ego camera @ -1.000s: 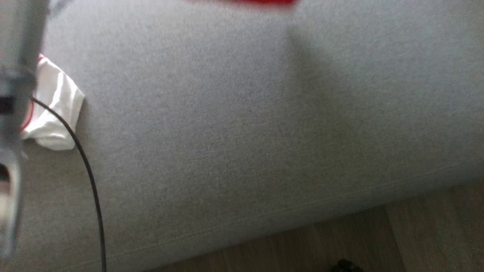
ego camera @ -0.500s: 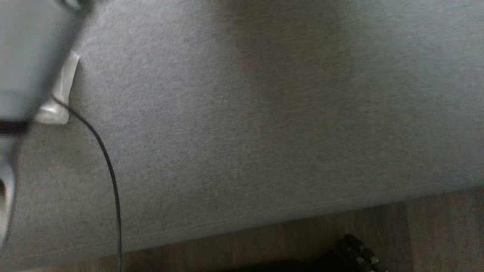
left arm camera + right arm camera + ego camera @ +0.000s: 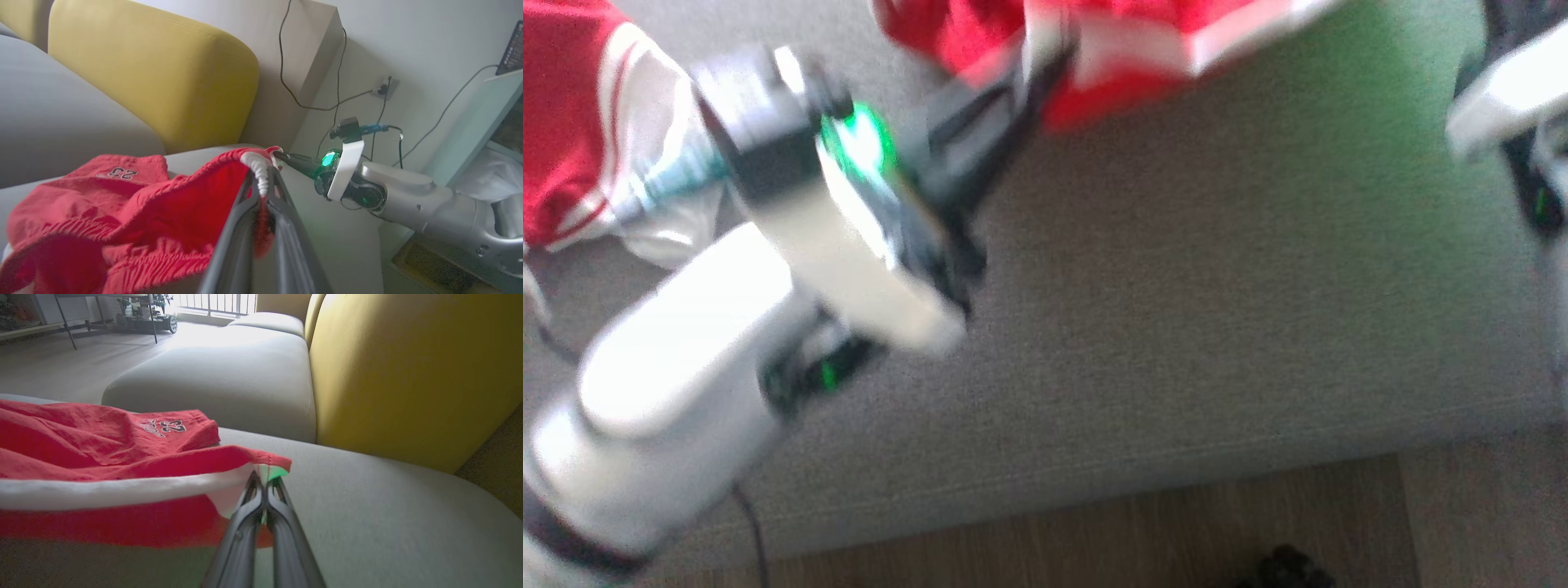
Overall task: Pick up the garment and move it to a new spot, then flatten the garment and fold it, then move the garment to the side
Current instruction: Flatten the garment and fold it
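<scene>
- Head view: this view is smeared by motion. The left end effector (image 3: 1041,64) reaches up to the red garment (image 3: 1127,41) at the top edge, over the grey sofa seat (image 3: 1176,286). The right arm (image 3: 1499,114) enters at the upper right. A red and white cloth (image 3: 580,139) lies at the left edge; whether it belongs to the same garment cannot be told.
- Left wrist view: the left end effector (image 3: 262,180) is pinched narrow on the garment's (image 3: 135,212) white-trimmed edge. The right end effector (image 3: 285,157) holds the garment's far corner, well away from the left one. The edge is raised, while the rest of the garment sags onto the seat in front of the yellow cushion (image 3: 155,73).
- Right wrist view: the right end effector (image 3: 263,481) is clamped tight on a corner of the garment (image 3: 102,453), where red cloth meets a white band.
- Progress, as a judgement: the pick-up looks made with both arms and the carry to a new spot seems to be in hand. Flattening, folding and moving the garment aside are all left.
- Against the earlier head pictures: the camera has barely moved, but the arms and the garment have shifted. Those pictures showed mostly bare seat, a black cable and a pale arm at the left edge. Now the left arm crosses the view and the red garment hangs along the top.
</scene>
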{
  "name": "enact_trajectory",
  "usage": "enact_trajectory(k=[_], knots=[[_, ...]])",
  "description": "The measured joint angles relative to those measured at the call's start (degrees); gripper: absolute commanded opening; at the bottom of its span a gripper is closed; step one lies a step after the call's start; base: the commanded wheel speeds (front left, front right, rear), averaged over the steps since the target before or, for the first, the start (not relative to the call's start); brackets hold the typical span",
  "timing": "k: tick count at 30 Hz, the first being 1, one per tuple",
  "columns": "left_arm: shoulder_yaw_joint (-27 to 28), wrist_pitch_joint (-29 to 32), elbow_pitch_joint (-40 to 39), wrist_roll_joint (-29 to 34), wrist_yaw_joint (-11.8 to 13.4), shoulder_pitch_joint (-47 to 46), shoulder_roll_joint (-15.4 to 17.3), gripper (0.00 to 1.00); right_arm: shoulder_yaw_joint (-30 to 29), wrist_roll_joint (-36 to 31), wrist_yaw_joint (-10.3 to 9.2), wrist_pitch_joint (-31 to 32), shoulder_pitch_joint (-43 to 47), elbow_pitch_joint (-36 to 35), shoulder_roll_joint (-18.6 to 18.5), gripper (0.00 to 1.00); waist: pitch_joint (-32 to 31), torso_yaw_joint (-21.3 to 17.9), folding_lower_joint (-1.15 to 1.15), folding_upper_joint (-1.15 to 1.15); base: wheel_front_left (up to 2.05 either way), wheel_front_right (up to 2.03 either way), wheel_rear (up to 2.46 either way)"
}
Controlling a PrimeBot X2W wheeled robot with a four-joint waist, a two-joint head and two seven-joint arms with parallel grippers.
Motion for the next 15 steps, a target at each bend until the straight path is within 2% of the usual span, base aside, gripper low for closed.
enact_trajectory(k=[3, 7, 11, 15], knots=[[-0.8, 0.0, -3.5, 4.3, 0.0, 7.0, 1.2, 0.00, -0.9, 1.1, 0.00, 1.4, 10.0, -7.4, -0.9, 0.00, -2.9, -0.3, 0.00, 0.00, 0.00, 0.00, 0.00], [-1.2, 0.0, -5.3, 10.1, 0.0, 13.5, 1.8, 0.00, -2.2, -0.6, 0.00, 2.4, 22.0, -16.5, -2.5, 0.00, -6.5, -0.8, 0.00, 0.00, 0.00, 0.00, 0.00], [-5.5, 0.0, -5.6, 17.1, 0.0, 17.9, 2.7, 0.00, -4.2, -2.0, 0.00, 3.7, 31.9, -23.7, -2.5, 0.00, -9.7, -1.2, 0.00, 0.00, 0.00, 0.00, 0.00], [-10.1, 0.0, -4.6, 21.7, 0.0, 20.8, 3.3, 0.00, -8.7, -2.3, 0.00, 5.1, 40.6, -29.0, -1.2, 0.00, -12.5, -1.3, 0.00, 0.00, 0.00, 0.00, 0.00]])
